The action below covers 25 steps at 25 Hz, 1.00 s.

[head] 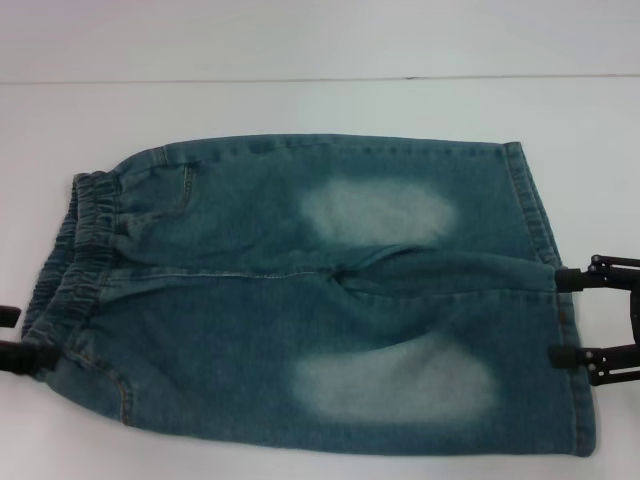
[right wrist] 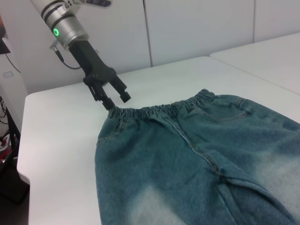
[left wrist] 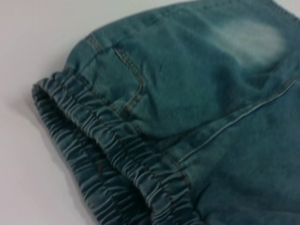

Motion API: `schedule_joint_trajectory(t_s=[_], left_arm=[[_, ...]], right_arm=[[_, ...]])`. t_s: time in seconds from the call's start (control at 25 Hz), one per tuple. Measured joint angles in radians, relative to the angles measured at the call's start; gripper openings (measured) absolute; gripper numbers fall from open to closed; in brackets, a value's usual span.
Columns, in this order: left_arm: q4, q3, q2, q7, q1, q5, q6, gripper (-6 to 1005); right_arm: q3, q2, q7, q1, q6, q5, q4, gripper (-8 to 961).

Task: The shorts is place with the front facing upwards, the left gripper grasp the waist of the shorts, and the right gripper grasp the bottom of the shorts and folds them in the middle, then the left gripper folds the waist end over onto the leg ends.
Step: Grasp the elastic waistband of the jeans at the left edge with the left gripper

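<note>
The shorts (head: 310,295) lie flat on the white tabletop (head: 300,105), faded patches up. The left end effector (right wrist: 113,99) stands at the elastic waist corner, fingers apart, one tip touching the band. The right end effector (head: 572,318) sits at the leg hems, fingers spread apart.

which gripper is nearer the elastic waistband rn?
Left. The left gripper sits right at the waistband corner; the right gripper is at the opposite end, by the leg hems.
</note>
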<state>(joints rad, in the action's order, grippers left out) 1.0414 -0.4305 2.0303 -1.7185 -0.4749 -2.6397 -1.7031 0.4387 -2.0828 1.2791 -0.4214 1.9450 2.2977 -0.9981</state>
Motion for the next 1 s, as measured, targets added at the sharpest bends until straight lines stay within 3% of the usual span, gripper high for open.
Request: schedule_joint_trajectory(t_s=[0.28,0.68,0.88,1.0], left_arm=[[-0.022,-0.09,0.014,-0.031,-0.001,-0.01,0.049,894],[-0.013,-0.096,0.012,-0.059,-0.005,-0.043,0.058,844],[-0.011,-0.099,0.013,-0.071,-0.013,-0.077,0.056,674],[-0.011,-0.103,0.014,-0.075,-0.014,-0.083,0.05,459]], right_arm=[[0.001,0.0,0.0,-0.002,-0.013,0.0,0.02,915],[0.0,0.0,0.0,-0.002,-0.035,0.006,0.024,914],[0.001,0.0,0.0,-0.002,-0.042,0.007,0.024,915],[0.0,0.0,0.002,-0.002,-0.043,0.007,0.024,915]])
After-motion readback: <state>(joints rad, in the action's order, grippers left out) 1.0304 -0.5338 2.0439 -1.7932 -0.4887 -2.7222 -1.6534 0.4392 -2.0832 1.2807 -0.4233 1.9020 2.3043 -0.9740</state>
